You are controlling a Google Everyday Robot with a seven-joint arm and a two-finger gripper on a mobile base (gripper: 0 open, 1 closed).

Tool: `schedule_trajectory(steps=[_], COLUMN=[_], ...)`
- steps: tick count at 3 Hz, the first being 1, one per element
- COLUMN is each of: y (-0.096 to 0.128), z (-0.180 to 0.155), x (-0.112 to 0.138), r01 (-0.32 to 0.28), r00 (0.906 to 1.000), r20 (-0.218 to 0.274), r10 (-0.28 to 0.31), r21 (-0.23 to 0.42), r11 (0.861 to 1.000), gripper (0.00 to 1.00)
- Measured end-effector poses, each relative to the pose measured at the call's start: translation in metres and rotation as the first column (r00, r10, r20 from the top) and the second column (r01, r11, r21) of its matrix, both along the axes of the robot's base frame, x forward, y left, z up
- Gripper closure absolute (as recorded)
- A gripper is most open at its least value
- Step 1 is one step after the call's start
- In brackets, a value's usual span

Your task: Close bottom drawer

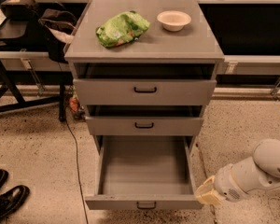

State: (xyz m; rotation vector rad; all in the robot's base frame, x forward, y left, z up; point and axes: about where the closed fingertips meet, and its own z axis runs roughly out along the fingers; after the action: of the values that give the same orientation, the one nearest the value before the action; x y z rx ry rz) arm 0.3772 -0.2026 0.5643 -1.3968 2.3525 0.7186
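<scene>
The bottom drawer of the grey cabinet is pulled far out. Its plain grey tray is bare inside and its slim front panel carries a small dark loop handle. The middle drawer and the top drawer stick out a little. My gripper is at the end of the white arm, low at the right, right next to the front right corner of the bottom drawer. Whether it touches the drawer does not show.
A green bag and a white bowl lie on the cabinet top. A dark cable runs down the floor left of the cabinet. Black shoes stand at the lower left. A black table with a bag is at the left.
</scene>
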Motion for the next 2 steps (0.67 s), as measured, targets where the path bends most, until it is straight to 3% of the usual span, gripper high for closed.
schedule_trajectory(steps=[2], y=[0.003], z=[-0.049], x=[-0.004], r01=[0.027], r00=[0.9973], r20=[-0.068], r10=[-0.029], r21=[-0.026], r11=[0.999], gripper=[1.00])
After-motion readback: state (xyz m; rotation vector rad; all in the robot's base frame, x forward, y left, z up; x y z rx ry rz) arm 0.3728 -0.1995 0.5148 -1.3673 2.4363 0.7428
